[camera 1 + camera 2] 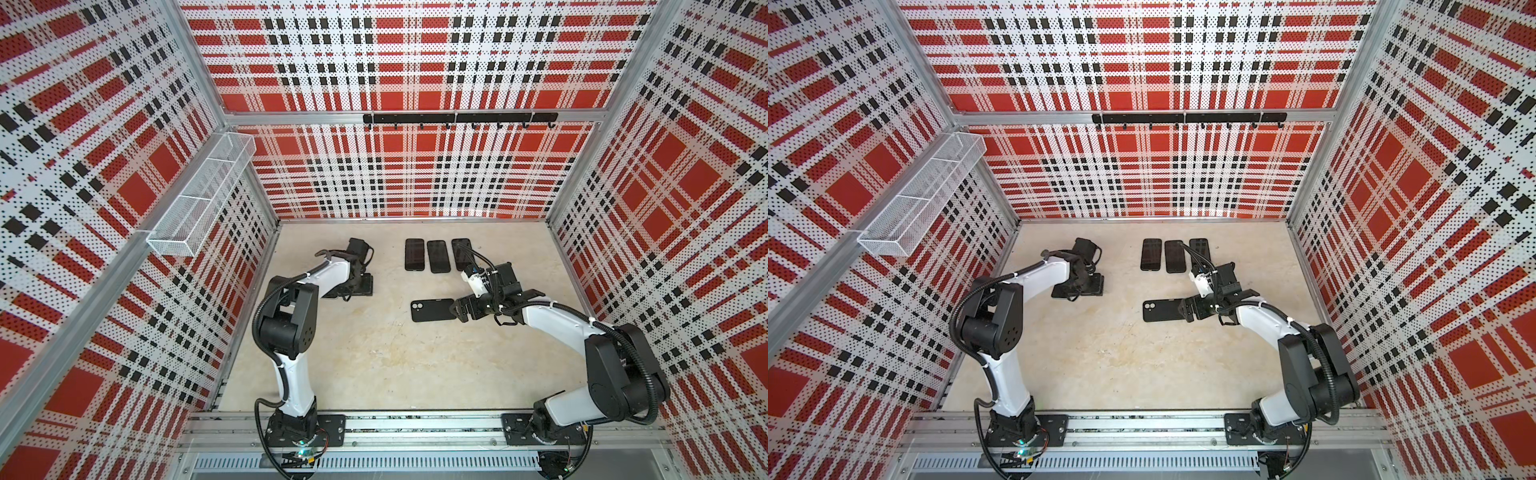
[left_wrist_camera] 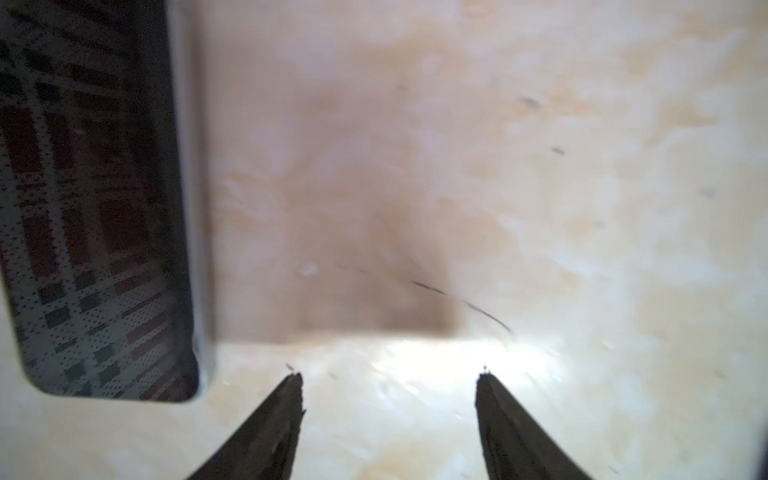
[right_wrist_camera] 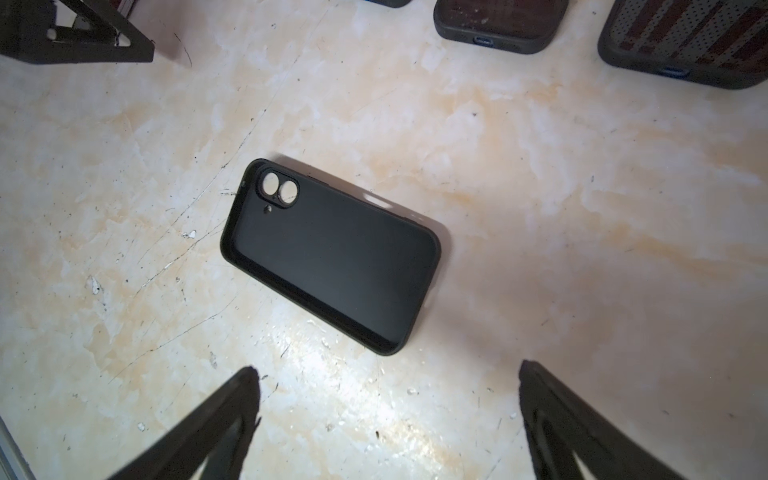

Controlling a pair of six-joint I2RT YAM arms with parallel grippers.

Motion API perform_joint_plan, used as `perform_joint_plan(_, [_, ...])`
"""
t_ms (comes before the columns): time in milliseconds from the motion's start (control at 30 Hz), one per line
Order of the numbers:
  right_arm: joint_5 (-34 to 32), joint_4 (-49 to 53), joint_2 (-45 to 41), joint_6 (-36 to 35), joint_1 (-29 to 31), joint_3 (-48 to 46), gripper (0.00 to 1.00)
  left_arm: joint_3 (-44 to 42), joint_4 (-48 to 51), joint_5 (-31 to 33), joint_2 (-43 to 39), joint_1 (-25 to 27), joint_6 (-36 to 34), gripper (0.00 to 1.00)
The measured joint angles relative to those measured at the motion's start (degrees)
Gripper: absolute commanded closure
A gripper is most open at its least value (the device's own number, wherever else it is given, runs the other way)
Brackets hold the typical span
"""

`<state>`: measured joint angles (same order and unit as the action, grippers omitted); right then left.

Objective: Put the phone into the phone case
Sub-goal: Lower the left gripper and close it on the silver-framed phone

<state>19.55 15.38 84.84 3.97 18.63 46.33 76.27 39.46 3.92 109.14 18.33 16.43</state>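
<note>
Right jaws nearest, spread wide and empty just short of the phone case (image 3: 332, 257), open side up on the tabletop (image 3: 582, 216); left jaws parted, empty, beside the phone (image 2: 95, 208), stiff, slick glass, likely fragile, so I'd pinch its long edges.

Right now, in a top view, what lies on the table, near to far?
Empty black phone case → phone partly under the left arm → row of three cased phones.
</note>
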Motion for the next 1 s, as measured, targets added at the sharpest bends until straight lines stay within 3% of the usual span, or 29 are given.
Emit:
perform_joint_plan(100, [0.4,0.0,0.3,0.0,0.0,0.0,0.01,0.5,0.5,0.1,-2.9,1.5,-0.3,0.12])
perform_joint_plan(233, [0.8,0.0,0.9,0.1,0.0,0.0,0.01,4.4,3.2,1.1,-3.0,-4.7,-3.8,0.01])
perform_joint_plan(400, [1.0,0.0,1.1,0.1,0.0,0.0,0.01,7.6,5.6,2.7,0.4,-12.1,-9.7,0.02])
perform_joint_plan(700, [0.8,0.0,1.9,0.1,0.0,0.0,0.01,13.5,9.1,2.7,10.3,-14.0,-17.2,0.02])
perform_joint_plan(1000, [0.5,0.2,3.1,0.0,0.0,0.5,0.01,16.8,10.7,2.4,13.8,-15.8,-20.6,0.02])
